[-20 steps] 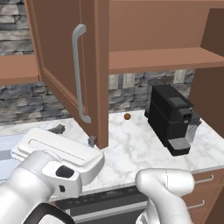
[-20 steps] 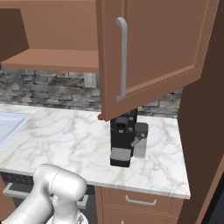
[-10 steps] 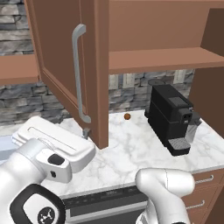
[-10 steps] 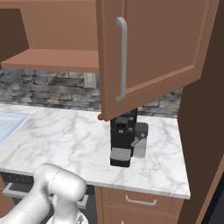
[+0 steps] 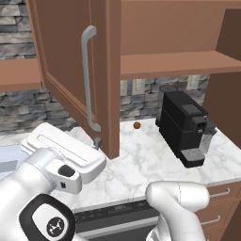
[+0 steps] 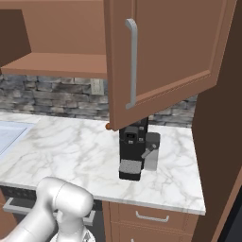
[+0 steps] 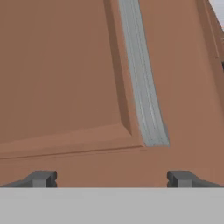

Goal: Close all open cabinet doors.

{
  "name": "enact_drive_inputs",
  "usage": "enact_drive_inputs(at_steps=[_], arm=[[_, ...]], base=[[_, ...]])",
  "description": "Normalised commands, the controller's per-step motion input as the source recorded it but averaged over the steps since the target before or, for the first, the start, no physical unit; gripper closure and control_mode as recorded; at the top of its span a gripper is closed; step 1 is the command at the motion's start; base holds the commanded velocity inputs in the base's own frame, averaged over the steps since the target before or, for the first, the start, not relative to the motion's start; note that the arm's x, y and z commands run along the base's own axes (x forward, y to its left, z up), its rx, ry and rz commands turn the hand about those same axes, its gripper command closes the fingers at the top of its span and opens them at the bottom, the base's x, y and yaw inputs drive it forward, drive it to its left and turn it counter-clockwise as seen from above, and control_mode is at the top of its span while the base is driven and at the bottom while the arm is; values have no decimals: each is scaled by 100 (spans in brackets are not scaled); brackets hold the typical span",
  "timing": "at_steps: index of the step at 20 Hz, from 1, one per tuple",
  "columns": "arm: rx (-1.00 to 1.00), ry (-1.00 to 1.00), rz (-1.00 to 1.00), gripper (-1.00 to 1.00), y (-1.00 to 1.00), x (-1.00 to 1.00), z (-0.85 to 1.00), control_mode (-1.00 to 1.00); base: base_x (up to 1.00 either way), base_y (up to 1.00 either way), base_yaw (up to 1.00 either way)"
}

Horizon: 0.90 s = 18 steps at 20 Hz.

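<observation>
One cabinet door [image 5: 66, 56] stands swung out over the counter, reddish-brown with a recessed panel and a long silver bar handle [image 5: 87, 80]. A second open cabinet door [image 6: 175, 52] and its handle [image 6: 131, 66] hang above the coffee machine in the right base view. My gripper [image 5: 97, 141] sits just below the first door's lower corner, on its handle side. In the hand view the door [image 7: 61, 74] is very close, its handle [image 7: 143, 92] running up the middle-right. My gripper [image 7: 111, 179] is open, with its fingertips [image 7: 41, 178] wide apart and nothing between them.
A black coffee machine [image 5: 183, 127] stands on the marble counter [image 5: 141, 164] under the open shelf [image 5: 174, 63]. A small brown ball [image 5: 136, 125] lies by the stone backsplash. A sink [image 6: 9, 134] is at the left, and drawers [image 6: 151, 217] lie below the counter.
My hand has edged slightly up and left under the door's lower corner, and my forearm has risen in the lower left. The door has swung slightly toward closed.
</observation>
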Motion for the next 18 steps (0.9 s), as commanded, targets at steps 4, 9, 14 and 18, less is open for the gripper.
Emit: enact_drive_inputs(at_steps=[4,9,14,18], arm=[[0,-5,0,-100,-27,13,-9,-100],[0,-4,0,-100,-29,16,-5,-100],[0,-2,0,-100,-32,26,0,-100],[0,0,0,-100,-30,31,0,-100]], base=[[0,0,0],[0,0,0],[0,0,0],[0,0,0]])
